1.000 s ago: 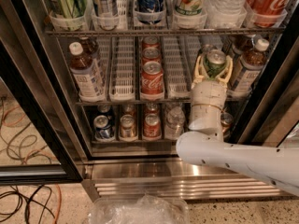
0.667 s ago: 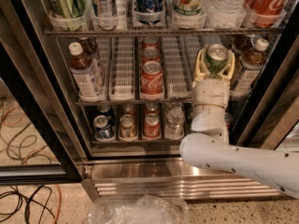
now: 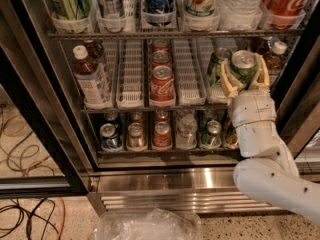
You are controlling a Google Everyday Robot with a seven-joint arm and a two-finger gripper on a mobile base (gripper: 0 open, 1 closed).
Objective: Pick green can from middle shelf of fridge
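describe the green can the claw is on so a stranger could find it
Inside the tall glass-door drinks fridge, find the middle wire shelf, the row with red Coca-Cola cans. At its right end are two green soda cans: skip the left green can; the wanted green can is right of it, clasped between the cream fingers of the white arm's claw.
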